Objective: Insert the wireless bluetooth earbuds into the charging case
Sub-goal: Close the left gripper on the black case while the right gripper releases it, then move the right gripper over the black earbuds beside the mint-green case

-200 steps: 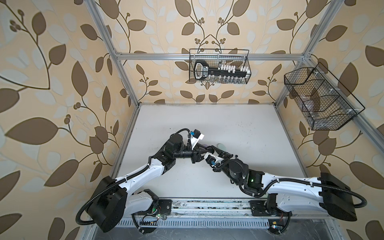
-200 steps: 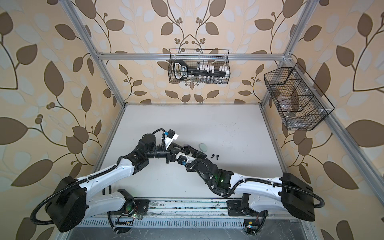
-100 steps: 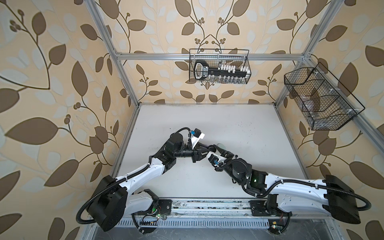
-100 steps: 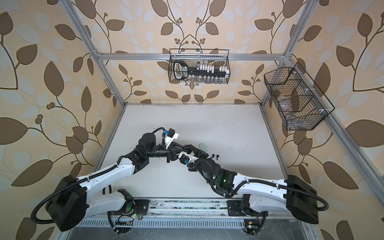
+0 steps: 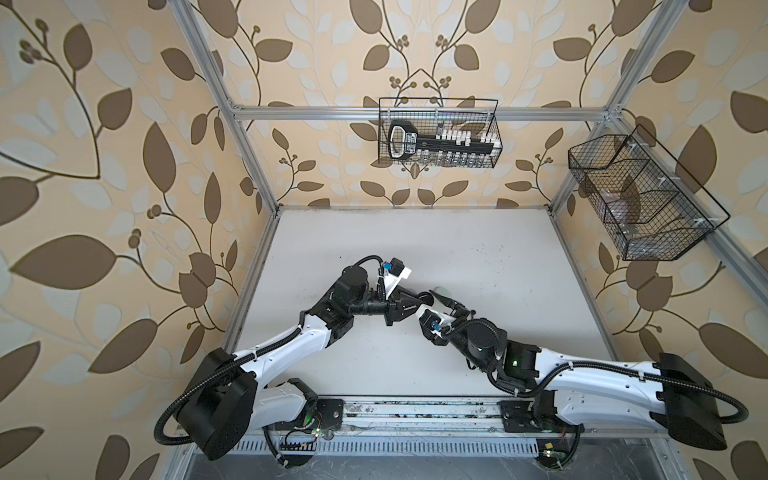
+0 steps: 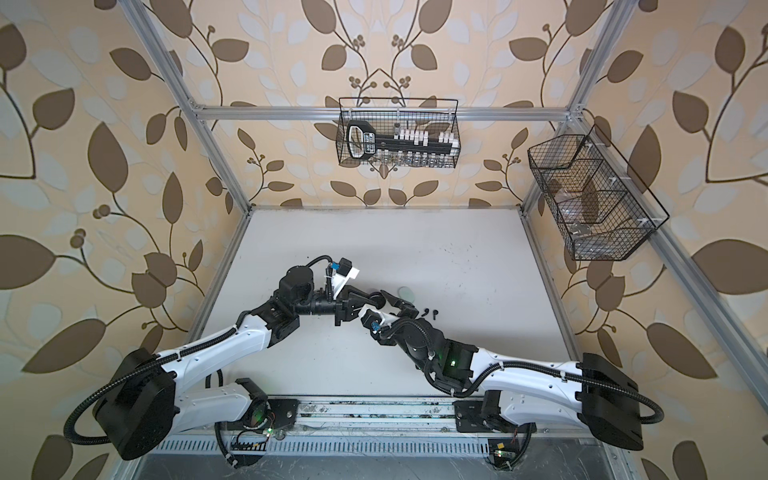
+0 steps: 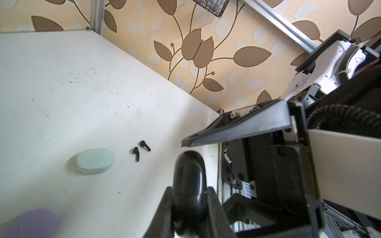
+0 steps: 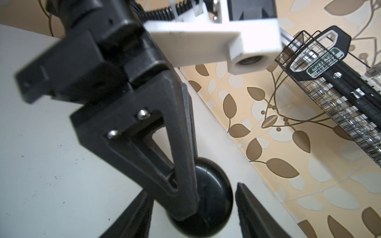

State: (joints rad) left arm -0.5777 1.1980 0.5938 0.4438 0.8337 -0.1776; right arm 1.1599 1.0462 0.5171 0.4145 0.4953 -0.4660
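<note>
A glossy black charging case (image 7: 188, 181) is held off the table, with my left gripper (image 7: 188, 190) shut on it, one finger (image 7: 168, 199) on each flat side. In the right wrist view the same black case (image 8: 212, 197) sits between the spread fingers (image 8: 253, 210) of my right gripper (image 8: 193, 208), which is open, with a gap showing at one finger. Two black earbuds (image 7: 136, 153) (image 7: 145, 145) lie loose on the table beside a mint case (image 7: 95, 160). In a top view both grippers meet at the black case (image 6: 377, 298).
A lavender case (image 7: 28, 224) lies at the edge of the left wrist view. Wire baskets hang on the back wall (image 5: 438, 137) and the right wall (image 5: 640, 199). The white table (image 5: 415, 232) stretches to the back behind the arms.
My right gripper's jaws have spread apart off the black case. My left gripper has closed tighter on it. Both arms have stayed nearly in place.
</note>
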